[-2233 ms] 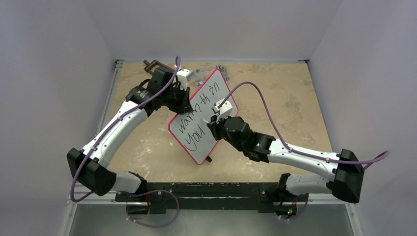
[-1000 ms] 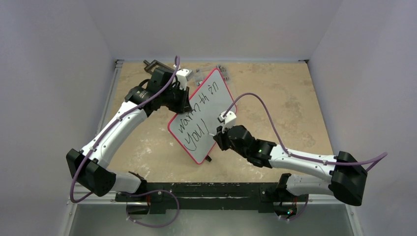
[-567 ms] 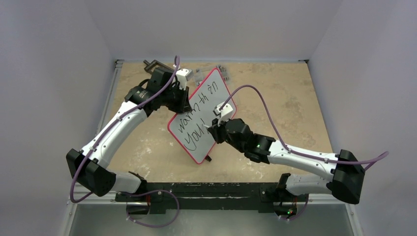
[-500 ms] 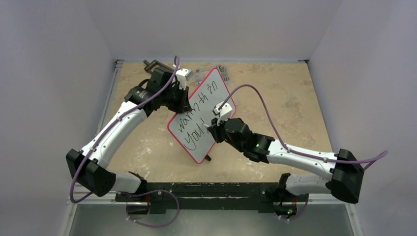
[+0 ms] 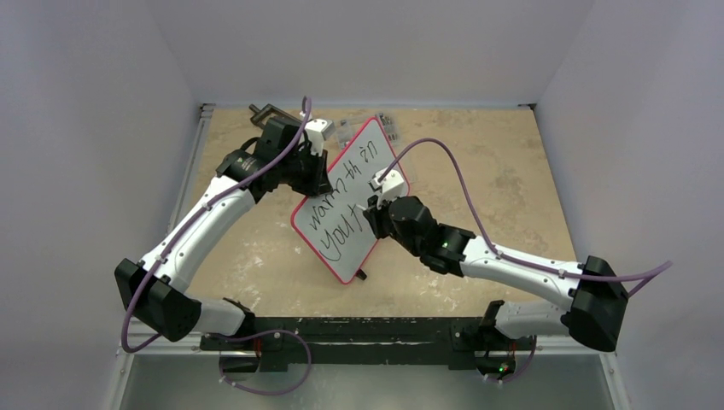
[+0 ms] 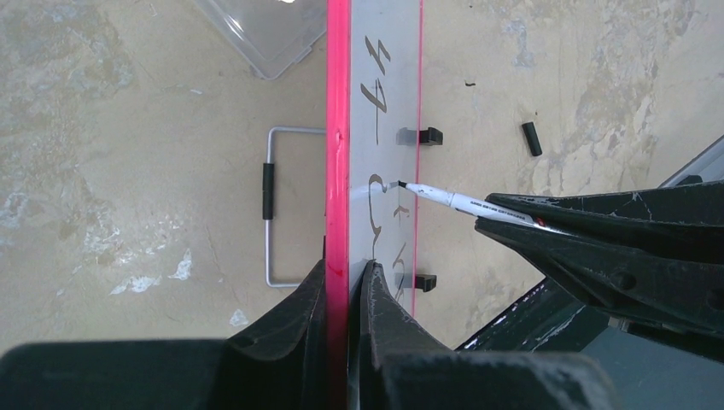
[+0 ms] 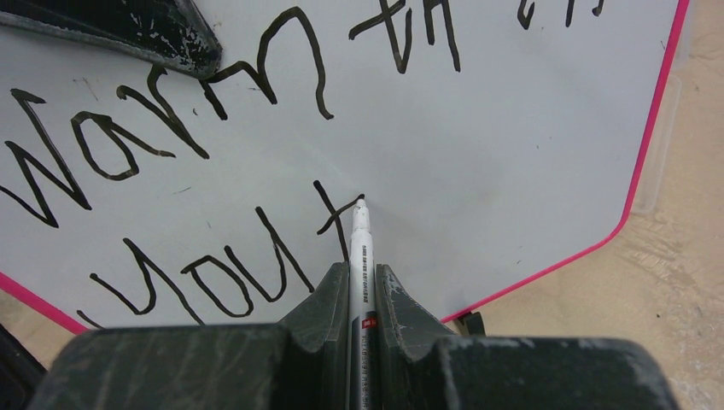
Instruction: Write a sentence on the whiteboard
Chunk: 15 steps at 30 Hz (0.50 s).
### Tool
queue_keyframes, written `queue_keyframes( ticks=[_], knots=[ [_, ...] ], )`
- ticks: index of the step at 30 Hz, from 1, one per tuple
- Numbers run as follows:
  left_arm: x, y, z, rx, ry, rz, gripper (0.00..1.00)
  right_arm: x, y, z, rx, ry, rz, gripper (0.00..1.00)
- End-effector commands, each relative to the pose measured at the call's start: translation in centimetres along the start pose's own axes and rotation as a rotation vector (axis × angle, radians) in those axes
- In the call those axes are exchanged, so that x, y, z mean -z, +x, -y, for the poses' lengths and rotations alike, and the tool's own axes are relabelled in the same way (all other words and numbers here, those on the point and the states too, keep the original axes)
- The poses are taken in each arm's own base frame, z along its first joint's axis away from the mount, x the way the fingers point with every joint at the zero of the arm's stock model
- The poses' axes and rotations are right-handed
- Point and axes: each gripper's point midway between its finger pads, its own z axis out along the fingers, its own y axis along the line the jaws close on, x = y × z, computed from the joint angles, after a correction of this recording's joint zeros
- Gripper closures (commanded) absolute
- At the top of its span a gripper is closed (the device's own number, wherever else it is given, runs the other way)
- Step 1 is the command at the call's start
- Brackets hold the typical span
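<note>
White rectangular whiteboard with thin red rim (image 5: 341,256), held on edge over the middle of the tan speckled table (image 5: 478,171). The left gripper (image 6: 346,269) clamps the rim (one finger on each face). The right gripper (image 7: 363,273) grasps a slim white marker (image 7: 359,235), its tip touching the last stroke of the black handwritten sentence (image 5: 327,224).

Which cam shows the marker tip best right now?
Right wrist: the marker tip is centred and sharp, touching the whiteboard at the cross-stroke after "you". Left wrist shows it side-on against the board's edge-on face. Top external: too small, tucked by the right tool.
</note>
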Motion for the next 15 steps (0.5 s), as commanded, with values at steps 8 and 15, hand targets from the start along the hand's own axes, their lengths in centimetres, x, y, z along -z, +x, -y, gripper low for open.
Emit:
queue_keyframes(
  ticks=[8, 15],
  knots=[
    [0.6, 2.1, -6.3, -0.111, -0.295, -0.097, 1.00, 0.2, -3.2, -0.6, -0.022, -0.024, 0.074, 1.00],
    [0.7, 2.0, -6.3, -0.111, -0.295, -0.093, 1.00, 1.9, -4.2, 0.3, -0.038, -0.004, 0.106, 1.00]
  ],
)
